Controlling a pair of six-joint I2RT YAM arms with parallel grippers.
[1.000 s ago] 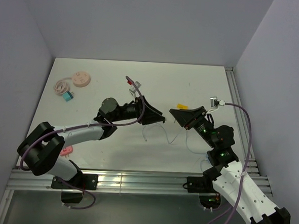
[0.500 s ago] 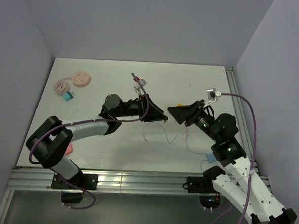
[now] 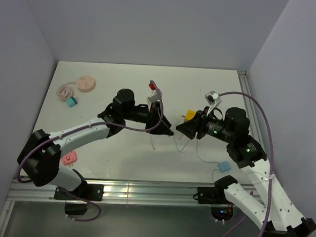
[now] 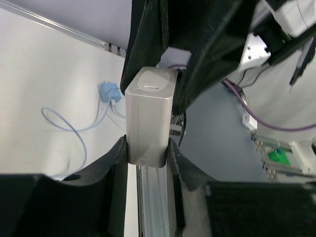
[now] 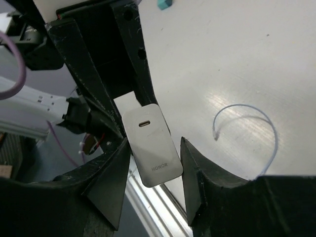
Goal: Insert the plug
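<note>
A white charger block [image 4: 148, 118] with a slot-shaped port on its end face hangs in the air above the table. My left gripper [image 4: 147, 148] is shut on its two sides. The right gripper [image 5: 154, 143] faces it, its jaws standing open around the same charger [image 5: 150, 143]. From above, the left gripper [image 3: 167, 126] and right gripper [image 3: 181, 128] meet tip to tip and hide the block. The small blue plug [image 3: 223, 166] lies on the table near the right arm's base, on a thin pale-blue cable [image 3: 184, 147]. It also shows as the plug [image 4: 108, 92] in the left wrist view.
A yellow piece [image 3: 189, 114] lies just behind the right gripper. At the far left corner sit a pink round disc [image 3: 85, 84] with a cord and a teal block [image 3: 71, 102]. A pink piece [image 3: 68, 158] lies near the left base. A metal rail [image 3: 143, 190] runs along the front edge.
The left jaws have closed on the charger and the right jaws have opened around it. Both wrists have turned and sunk a little.
</note>
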